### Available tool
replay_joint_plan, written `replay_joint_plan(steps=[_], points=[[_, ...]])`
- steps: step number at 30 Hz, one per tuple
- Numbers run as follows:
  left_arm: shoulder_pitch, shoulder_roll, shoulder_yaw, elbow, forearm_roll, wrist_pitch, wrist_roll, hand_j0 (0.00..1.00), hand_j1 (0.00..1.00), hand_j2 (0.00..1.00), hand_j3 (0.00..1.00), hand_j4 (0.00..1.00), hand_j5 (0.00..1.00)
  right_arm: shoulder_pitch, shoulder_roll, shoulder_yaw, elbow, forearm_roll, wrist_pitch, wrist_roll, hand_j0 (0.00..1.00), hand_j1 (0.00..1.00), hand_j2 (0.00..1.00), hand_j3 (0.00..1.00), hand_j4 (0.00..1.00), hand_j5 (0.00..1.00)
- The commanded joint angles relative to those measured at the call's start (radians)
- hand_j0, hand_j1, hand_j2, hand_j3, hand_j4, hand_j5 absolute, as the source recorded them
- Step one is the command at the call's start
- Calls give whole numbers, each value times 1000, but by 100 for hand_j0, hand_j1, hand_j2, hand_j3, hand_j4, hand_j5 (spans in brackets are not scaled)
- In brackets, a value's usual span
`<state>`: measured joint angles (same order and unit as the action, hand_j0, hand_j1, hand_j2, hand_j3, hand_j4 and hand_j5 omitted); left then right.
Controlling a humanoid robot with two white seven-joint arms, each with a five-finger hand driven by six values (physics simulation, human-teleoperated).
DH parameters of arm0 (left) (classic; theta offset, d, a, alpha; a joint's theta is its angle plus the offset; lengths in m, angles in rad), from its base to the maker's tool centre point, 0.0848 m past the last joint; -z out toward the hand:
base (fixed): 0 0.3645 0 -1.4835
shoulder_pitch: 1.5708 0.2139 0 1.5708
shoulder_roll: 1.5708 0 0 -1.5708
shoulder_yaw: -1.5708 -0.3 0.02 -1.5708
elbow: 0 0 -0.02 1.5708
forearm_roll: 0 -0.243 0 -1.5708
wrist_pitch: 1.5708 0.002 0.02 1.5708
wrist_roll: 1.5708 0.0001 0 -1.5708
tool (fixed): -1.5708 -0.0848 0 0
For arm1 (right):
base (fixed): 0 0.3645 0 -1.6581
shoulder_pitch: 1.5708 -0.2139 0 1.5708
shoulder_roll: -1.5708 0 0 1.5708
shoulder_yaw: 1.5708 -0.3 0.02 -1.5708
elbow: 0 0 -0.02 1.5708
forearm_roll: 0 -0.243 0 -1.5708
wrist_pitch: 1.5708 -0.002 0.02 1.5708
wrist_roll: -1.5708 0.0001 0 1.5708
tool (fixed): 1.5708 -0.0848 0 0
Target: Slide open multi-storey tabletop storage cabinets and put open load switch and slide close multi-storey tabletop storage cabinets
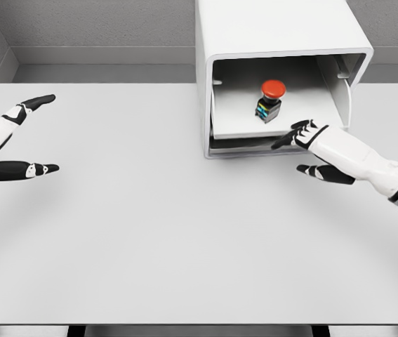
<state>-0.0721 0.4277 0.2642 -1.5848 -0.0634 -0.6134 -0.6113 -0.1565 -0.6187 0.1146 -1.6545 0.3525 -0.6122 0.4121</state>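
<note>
- Switch (270, 100): red mushroom cap on a dark stubby body, standing upright on the pulled-out drawer (255, 126) inside the cabinet (276, 35). It sits just beyond the right hand's fingertips, up and slightly to their left, not touching them.
- Handling, my read: small, rigid, light. Smooth, rounded cap, likely slippery, so grip the blocky body if it ever needs moving. Top-heavy shape, so a hard shove on the drawer could tip it.
- It looks placed already, so the thing to handle now is the drawer: a stiff flat tray that should slide straight back. Best contact is the front lip, near its middle; pushing at one corner may cock it in the rails.
- Right hand (314, 151): arm comes in from the lower right, forearm angled up-left. Fingers (293, 133) extended and loosely spread, holding nothing. Upper fingertips are at or just against the drawer's front edge; can't tell if there's real contact. Thumb lies lower, over the table (149, 232), apart from the cabinet.
- Left hand (16, 140): parked at the far left, well away from the cabinet, fingers wide with a big gap between thumb and the rest, empty.
- Risk: fingertips slipping under the drawer lip instead of pushing it.
</note>
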Motion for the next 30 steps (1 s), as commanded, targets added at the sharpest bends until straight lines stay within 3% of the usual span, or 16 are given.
replay_joint_plan(steps=[1, 6, 9, 15, 18, 22, 30], points=[[0, 2, 0, 0, 8, 3, 0, 100, 100, 100, 100, 100, 100, 0, 1, 8, 18, -4, 1, 2, 76, 76, 76, 76, 76, 76], [0, 2, 0, 0, 8, 3, 0, 100, 100, 100, 100, 100, 100, -6, -12, 0, 5, -7, 1, 11, 78, 78, 78, 78, 78, 78], [0, 2, 0, 0, 8, 3, 0, 100, 100, 100, 100, 100, 100, 2, -10, -69, -1, -15, 1, 54, 81, 81, 81, 81, 81, 81], [0, 0, 0, 0, 8, 3, 0, 100, 100, 100, 100, 100, 100, 6, -7, -112, -22, -35, 1, 53, 81, 81, 81, 81, 81, 81], [0, -1, 1, 0, 8, 3, 0, 100, 100, 100, 100, 100, 100, 21, -10, -112, -50, -35, 1, 53, 79, 79, 79, 79, 79, 79], [0, -1, 1, 0, 8, 3, 0, 100, 100, 100, 100, 100, 100, 67, -16, -135, -76, -50, 1, 53, 64, 64, 64, 64, 64, 64], [0, 2, 0, 9, 7, 3, 0, 100, 100, 100, 100, 100, 100, 110, -10, -144, -96, -47, 1, 50, 64, 64, 64, 64, 64, 64]])
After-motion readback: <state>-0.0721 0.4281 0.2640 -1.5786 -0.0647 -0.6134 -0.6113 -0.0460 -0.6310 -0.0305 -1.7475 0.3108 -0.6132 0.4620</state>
